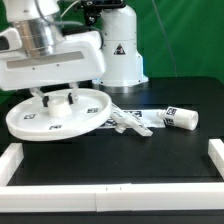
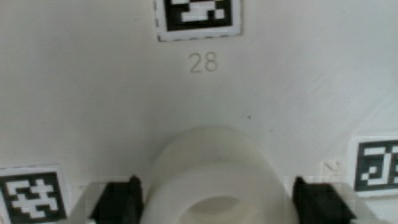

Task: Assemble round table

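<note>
The wide rimmed round disc (image 1: pixel 30 118) is held up above the black table at the exterior view's left. My gripper (image 1: pixel 58 100) is straight above its middle, reaching down into it. In the wrist view the disc's flat white face (image 2: pixel 107 110) fills the picture, with tags and the number 28. Its raised central hub (image 2: pixel 214 175) sits between my two black fingers (image 2: pixel 121 200), which press against it on both sides. The smaller flat-armed piece (image 1: pixel 130 122) lies beside the disc's rim. The short thick cylinder (image 1: pixel 178 117) lies on its side farther to the exterior view's right.
Long white border rails run along the front (image 1: pixel 110 195) and up both sides (image 1: pixel 216 155) of the black table. The arm's white base (image 1: pixel 120 50) stands at the back, behind the disc.
</note>
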`<state>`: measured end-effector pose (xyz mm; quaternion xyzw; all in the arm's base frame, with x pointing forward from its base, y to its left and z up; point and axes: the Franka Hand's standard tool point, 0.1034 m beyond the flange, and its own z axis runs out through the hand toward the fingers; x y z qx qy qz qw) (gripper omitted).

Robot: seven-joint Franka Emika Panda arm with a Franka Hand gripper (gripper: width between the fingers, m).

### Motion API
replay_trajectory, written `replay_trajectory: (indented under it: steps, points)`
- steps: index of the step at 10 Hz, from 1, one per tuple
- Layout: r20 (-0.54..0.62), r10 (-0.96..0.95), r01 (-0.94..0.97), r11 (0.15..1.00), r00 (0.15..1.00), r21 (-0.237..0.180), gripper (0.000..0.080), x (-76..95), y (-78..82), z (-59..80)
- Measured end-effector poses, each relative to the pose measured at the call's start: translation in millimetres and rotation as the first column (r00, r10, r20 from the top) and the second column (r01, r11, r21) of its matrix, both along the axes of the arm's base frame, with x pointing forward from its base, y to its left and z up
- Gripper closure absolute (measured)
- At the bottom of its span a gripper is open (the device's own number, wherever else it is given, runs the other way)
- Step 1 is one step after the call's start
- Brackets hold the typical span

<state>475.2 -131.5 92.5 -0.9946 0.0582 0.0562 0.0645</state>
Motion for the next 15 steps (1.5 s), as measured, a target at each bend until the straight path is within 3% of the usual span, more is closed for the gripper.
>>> replay_trajectory:
  steps: [1,3,8,10,11,13,15]
  points:
    - [0.007,-0.005,0.005,1.000,1.000,-0.007,0.0397,17.7,13.4,7.3]
    - [-0.001,-0.068,0.068,0.997,0.998,-0.023,0.0397,36.2,36.2,6.0]
    - [-0.010,-0.105,0.104,0.994,0.994,-0.042,0.0397,33.7,41.7,-1.7]
    - [-0.002,-0.100,0.100,0.993,0.995,-0.068,0.0397,66.3,70.1,-2.6]
    - [-0.015,-0.125,0.123,0.990,0.992,-0.075,0.0397,69.1,89.2,-10.6]
    - [-0.001,-0.216,0.214,0.971,0.976,-0.103,0.0396,67.8,113.0,-26.6]
    - [-0.002,-0.195,0.193,0.976,0.981,-0.101,0.0396,68.3,105.7,-25.2]
